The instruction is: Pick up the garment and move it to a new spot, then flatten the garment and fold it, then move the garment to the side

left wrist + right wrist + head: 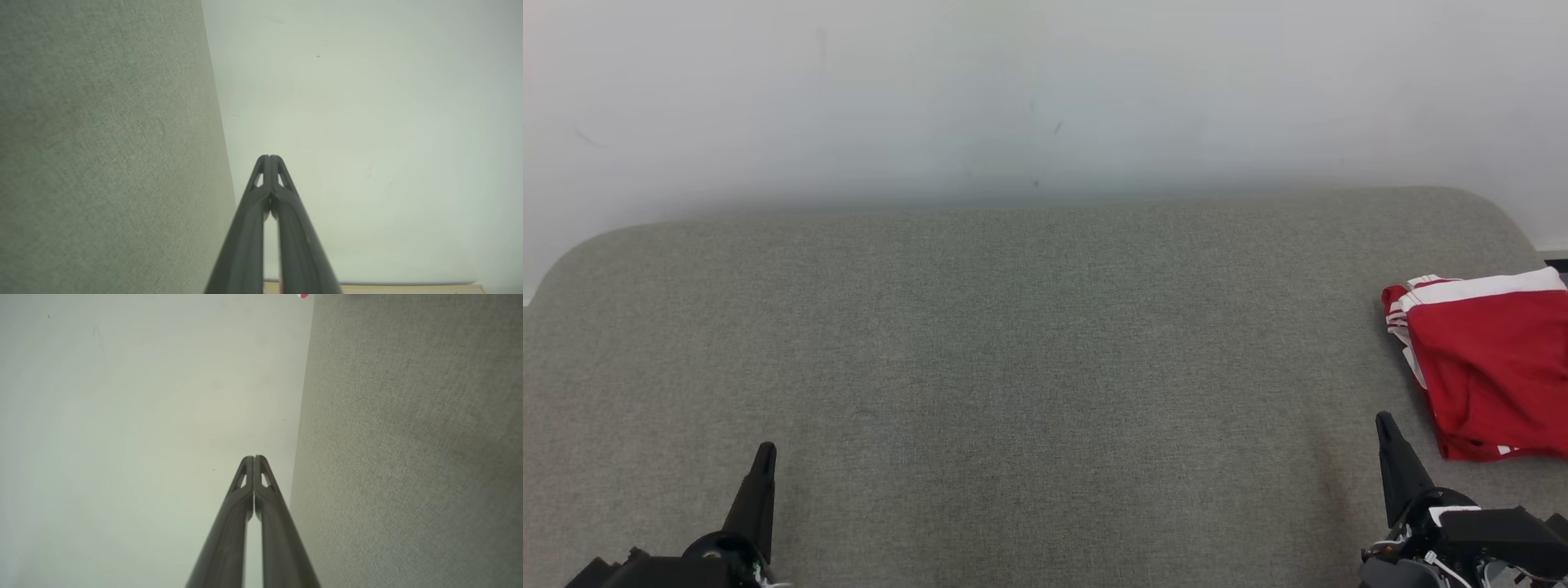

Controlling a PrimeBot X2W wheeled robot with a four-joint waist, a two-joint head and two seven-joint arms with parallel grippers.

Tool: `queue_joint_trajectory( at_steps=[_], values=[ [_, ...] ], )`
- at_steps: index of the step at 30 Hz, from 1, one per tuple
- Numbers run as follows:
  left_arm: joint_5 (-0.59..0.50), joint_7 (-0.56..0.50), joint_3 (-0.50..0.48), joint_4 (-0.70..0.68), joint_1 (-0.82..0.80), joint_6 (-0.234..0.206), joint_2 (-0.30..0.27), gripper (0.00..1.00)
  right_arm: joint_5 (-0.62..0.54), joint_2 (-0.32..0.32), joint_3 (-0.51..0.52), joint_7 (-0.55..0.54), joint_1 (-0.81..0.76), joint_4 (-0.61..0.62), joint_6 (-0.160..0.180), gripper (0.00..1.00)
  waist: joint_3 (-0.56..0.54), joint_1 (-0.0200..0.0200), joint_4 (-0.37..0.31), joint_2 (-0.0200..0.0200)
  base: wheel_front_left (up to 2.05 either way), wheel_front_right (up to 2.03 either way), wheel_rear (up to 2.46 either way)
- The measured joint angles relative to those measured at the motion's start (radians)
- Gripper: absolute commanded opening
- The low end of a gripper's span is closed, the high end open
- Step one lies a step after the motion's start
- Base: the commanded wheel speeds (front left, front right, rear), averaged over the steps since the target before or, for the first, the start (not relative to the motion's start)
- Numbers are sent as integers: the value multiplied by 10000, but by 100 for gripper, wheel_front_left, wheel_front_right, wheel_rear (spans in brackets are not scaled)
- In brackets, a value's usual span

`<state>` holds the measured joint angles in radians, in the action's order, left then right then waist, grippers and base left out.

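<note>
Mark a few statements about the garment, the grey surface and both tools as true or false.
1. The red and white garment lies at the right side of the grey surface. True.
2. The left tool and the right tool are both shut. True.
3. The right tool grips the garment. False: it holds nothing and is apart from it.
4. The garment is spread across the middle. False: the middle is bare.

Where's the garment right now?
Head view: the red-and-white garment lies at the far right of the grey fabric surface, just beyond the right gripper and apart from it.
</note>
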<state>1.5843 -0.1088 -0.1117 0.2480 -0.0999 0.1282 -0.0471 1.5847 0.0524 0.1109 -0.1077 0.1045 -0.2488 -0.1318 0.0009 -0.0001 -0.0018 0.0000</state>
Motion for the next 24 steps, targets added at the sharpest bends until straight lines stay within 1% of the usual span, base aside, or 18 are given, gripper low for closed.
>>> queue_joint_trajectory(
  at_steps=[4, 24],
  values=[
    [261, -56, -8, -2, -32, 12, -2, 0, 274, -13, 42, -67, 2, 40, 0, 0, 22, 0, 19, 1, 0, 0, 0],
    [265, -56, -8, -6, -40, 13, -2, 0, 274, -17, 46, -67, 4, 44, 0, 0, 22, 0, 18, 0, 0, 0, 0]
  ],
)
